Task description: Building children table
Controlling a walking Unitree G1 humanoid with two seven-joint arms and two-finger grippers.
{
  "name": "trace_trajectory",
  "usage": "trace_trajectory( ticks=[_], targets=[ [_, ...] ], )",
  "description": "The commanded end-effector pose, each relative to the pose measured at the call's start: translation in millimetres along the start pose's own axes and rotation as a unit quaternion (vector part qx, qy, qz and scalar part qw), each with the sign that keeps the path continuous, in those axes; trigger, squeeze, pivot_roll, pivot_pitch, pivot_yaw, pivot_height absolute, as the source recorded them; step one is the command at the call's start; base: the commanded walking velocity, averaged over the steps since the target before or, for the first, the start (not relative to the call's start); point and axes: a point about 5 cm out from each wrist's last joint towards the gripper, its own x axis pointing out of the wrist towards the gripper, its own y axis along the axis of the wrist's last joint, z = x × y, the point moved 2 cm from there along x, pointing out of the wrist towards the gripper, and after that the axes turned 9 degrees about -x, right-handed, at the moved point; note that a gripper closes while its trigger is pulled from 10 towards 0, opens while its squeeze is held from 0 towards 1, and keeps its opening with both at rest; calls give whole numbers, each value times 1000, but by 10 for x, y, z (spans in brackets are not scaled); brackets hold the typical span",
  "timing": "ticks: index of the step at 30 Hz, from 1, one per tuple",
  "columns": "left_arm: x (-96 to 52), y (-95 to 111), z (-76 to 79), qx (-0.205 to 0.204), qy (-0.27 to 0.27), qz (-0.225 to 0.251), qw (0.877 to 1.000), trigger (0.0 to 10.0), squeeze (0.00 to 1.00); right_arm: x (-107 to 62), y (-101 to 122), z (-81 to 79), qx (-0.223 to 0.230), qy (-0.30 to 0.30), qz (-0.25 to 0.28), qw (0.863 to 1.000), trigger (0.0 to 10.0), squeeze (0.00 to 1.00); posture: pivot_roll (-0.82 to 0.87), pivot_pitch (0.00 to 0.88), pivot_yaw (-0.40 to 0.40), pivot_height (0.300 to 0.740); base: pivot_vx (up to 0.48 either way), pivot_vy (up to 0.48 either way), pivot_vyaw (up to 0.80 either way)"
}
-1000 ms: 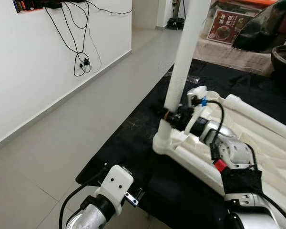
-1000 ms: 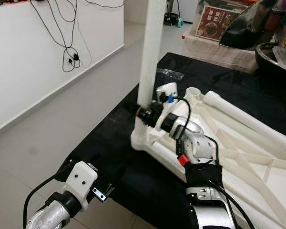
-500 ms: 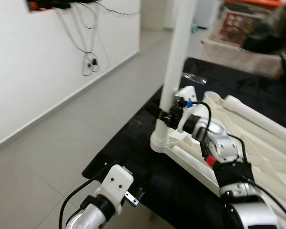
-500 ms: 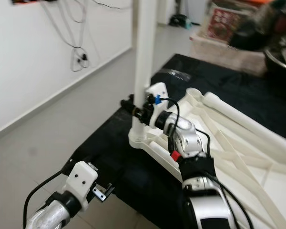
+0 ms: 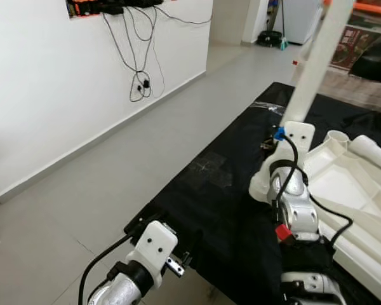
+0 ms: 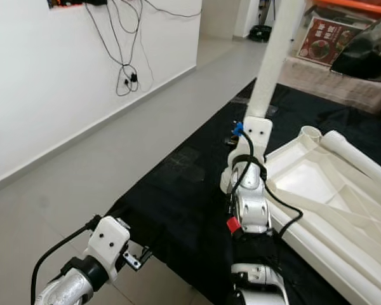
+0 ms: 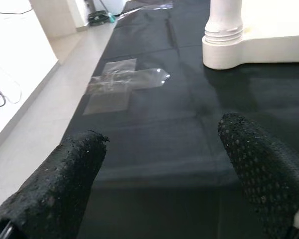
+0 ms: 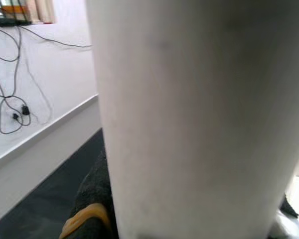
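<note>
A white table top lies upside down on a black mat. One white table leg stands up from the corner socket, leaning slightly. My right gripper is at the leg's lower end, shut on it; in the right wrist view the leg is pressed close, with one black finger beside it. My left gripper hangs low at the mat's near edge. Its fingers are open over the mat with nothing between them.
A sheet of clear plastic lies flat on the mat near the socket. A white wall with hanging black cables runs along the left, with bare grey floor between it and the mat. A printed box stands at the back.
The whole picture has shifted as the camera moved; table and leg now sit further right. My right gripper has stayed on the leg's lower end. The left arm looks the same.
</note>
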Motion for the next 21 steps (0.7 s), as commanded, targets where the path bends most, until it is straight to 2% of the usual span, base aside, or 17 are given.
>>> trace_trajectory(
  ticks=[1, 2, 3, 8, 10, 11, 13, 14, 17, 21],
  targets=[
    [-4, -44, 10, -1, -3, -7, 1000, 10000, 0, -59, -172, -12, -12, 0, -30, 999, 1059, 0, 119, 68, -46, 740, 0, 0, 0],
    [-1, -44, 10, -2, -3, -7, 1000, 10000, 0, -76, -103, -106, -5, 27, -5, 1000, 10000, 0, 115, 67, -47, 740, 0, 0, 0],
    [2, -44, 10, -2, -3, -7, 1000, 10000, 0, -88, 17, -240, 10, 69, 37, 997, 10000, 0, 116, 69, -49, 740, 0, 0, 0],
    [4, -45, 5, -2, -2, -7, 1000, 10000, 0, -129, 144, -393, 45, 116, 72, 990, 10000, 0, 116, 69, -49, 740, 0, 0, 0],
    [4, -45, 3, -2, -2, -7, 1000, 10000, 0, -139, 154, -428, 40, 128, 74, 988, 10000, 0, 115, 69, -48, 740, 0, 0, 0],
    [3, -46, 1, -2, -2, -7, 1000, 10000, 0, -145, 156, -448, 33, 135, 73, 987, 10000, 184, 114, 69, -48, 740, 0, 0, 0],
    [2, -47, 1, -2, -1, -7, 1000, 10000, 0, -139, 122, -438, 21, 132, 65, 989, 10000, 184, 114, 69, -48, 740, 0, 0, 0],
    [-1, -48, 1, -1, -1, -7, 1000, 10000, 0, -154, 73, -437, 23, 142, 58, 988, 10000, 1000, 120, 71, -47, 740, 0, 0, 0],
    [-2, -47, 0, -1, -1, -7, 1000, 10000, 0, -164, 60, -434, 25, 146, 55, 988, 10000, 1000, 118, 72, -48, 740, 0, 0, 0],
    [-3, -50, -3, -1, -1, -8, 1000, 10000, 0, -180, 110, -406, 10, 146, 79, 986, 10000, 988, 115, 74, -44, 740, 0, 0, 0]
  ],
)
